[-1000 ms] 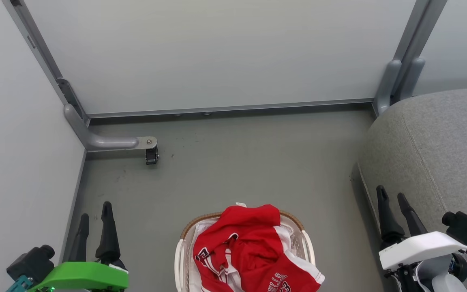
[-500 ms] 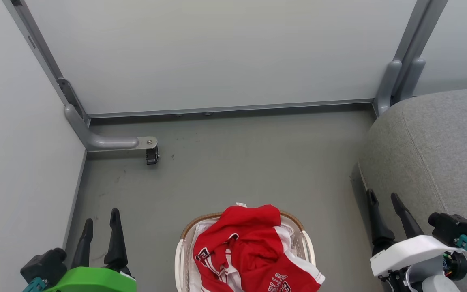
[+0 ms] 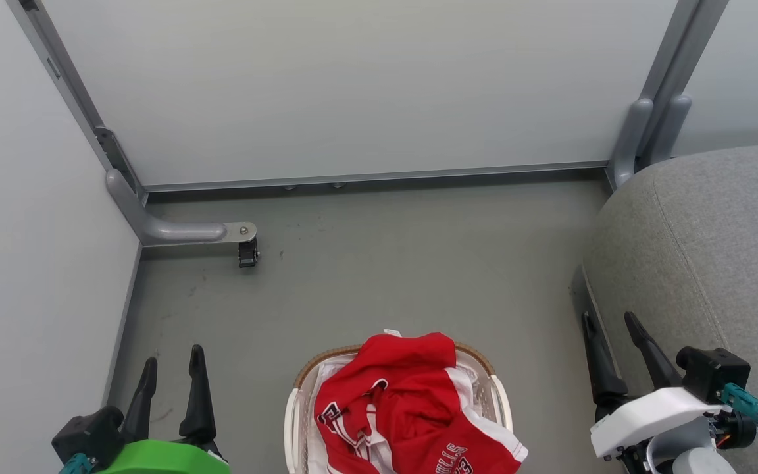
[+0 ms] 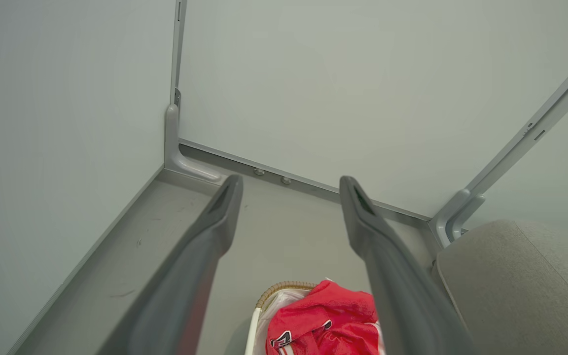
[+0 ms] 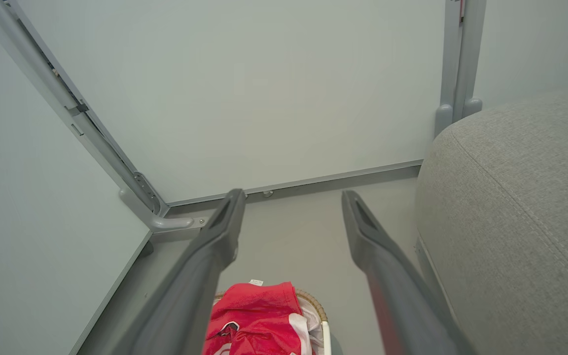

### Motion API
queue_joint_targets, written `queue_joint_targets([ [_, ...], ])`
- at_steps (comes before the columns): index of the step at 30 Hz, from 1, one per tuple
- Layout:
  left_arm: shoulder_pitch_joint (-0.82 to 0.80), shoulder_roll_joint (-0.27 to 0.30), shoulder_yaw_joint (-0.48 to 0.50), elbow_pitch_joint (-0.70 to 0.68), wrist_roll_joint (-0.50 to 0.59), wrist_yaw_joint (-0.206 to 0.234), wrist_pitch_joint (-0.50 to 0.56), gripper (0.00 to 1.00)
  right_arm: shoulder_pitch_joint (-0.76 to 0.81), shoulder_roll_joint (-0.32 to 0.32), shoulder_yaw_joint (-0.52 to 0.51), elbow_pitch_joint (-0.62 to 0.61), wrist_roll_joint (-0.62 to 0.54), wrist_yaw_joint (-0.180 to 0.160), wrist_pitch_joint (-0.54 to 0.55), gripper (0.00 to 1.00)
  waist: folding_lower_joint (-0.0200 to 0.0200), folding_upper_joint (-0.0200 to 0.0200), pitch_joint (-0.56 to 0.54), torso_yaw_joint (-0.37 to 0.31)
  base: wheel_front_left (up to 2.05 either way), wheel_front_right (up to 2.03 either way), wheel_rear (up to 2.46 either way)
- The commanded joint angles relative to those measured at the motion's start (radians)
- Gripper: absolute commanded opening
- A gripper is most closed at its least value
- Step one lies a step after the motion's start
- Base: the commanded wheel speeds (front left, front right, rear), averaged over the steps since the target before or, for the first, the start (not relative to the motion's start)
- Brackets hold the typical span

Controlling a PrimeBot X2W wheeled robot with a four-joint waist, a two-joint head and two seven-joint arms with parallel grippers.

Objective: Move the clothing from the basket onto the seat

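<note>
Before you, the dull grey floor (image 3: 385,283) carries an oval white perforated plastic basket (image 3: 316,363) with a brown woven rim, a large grey fabric seat (image 3: 714,250) well to its right, and a small black caster (image 3: 247,253) far left.

The floor (image 3: 385,263) between the basket (image 3: 304,374) and the back wall panel (image 3: 353,85) lies open, as does the air above the clothing (image 3: 405,395) heaped over the basket's rim. The seat (image 3: 701,250) walls off the floor's right edge; the strip between it and the basket looks passable, though the right gripper (image 3: 608,322) hides part of it. Near the floor's far left corner a grey bracket foot (image 3: 181,232) with a black caster (image 3: 247,253) juts out. The left wall panel (image 3: 24,263) stands close beside the left gripper (image 3: 174,359).
</note>
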Motion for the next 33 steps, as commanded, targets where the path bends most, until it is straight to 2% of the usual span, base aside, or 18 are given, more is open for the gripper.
queue_joint_targets([
  [1,0.014,0.008,-0.001,-0.003,0.023,0.002,-0.009,1.0,0.01,-0.006,0.003,0.0,-0.027,0.0,-0.01,1.0,0.0,0.0,0.0,0.0,0.0,0.0,0.0],
  [25,0.03,0.01,-0.018,0.022,0.174,-0.001,-0.056,1.0,0.019,-0.009,0.026,-0.001,-0.2,0.0,-0.056,1.0,0.0,0.0,0.002,0.006,0.0,0.0,0.0],
  [33,0.033,0.01,-0.018,0.024,0.199,-0.002,-0.062,1.0,0.02,-0.009,0.029,-0.001,-0.225,0.0,-0.063,1.0,0.0,0.0,0.004,0.007,0.0,0.0,0.0],
])
